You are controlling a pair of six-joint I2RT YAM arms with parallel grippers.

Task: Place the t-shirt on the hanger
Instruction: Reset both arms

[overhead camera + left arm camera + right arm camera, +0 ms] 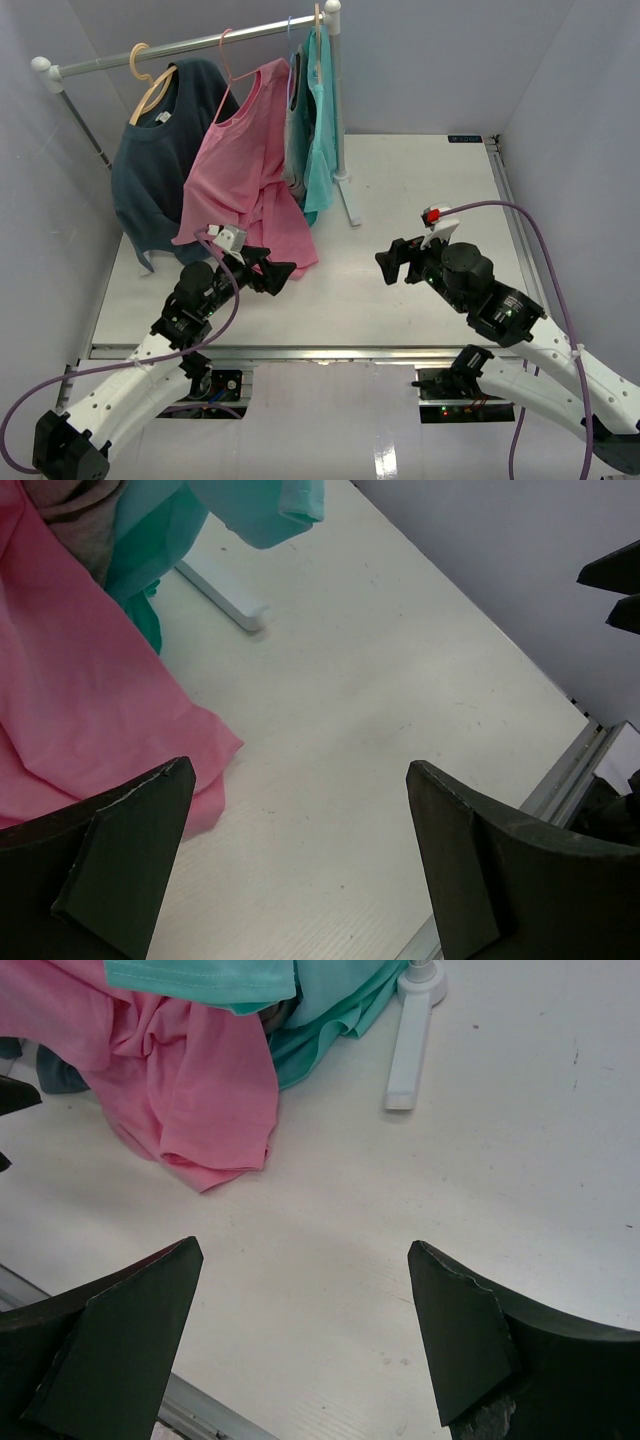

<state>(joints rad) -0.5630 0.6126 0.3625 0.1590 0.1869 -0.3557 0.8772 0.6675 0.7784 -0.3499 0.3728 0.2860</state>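
Left gripper (284, 272) and right gripper (386, 264) hover above the table (420, 190), jaws apart and empty; the t-shirt (245, 170) hangs from the hanger (224, 60), hem touching the table.

1 navy shirt (150, 170), 1 t-shirt (245, 170), 1 turquoise shirt (322, 130), 4 hangers (222, 52), 1 rack (180, 47), 2 arms (130, 375)

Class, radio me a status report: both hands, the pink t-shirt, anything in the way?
Left hand open, empty, near t-shirt hem. Right hand open, empty, over table. Shirt hangs from hanger on rail, hem on table. Nothing blocking.
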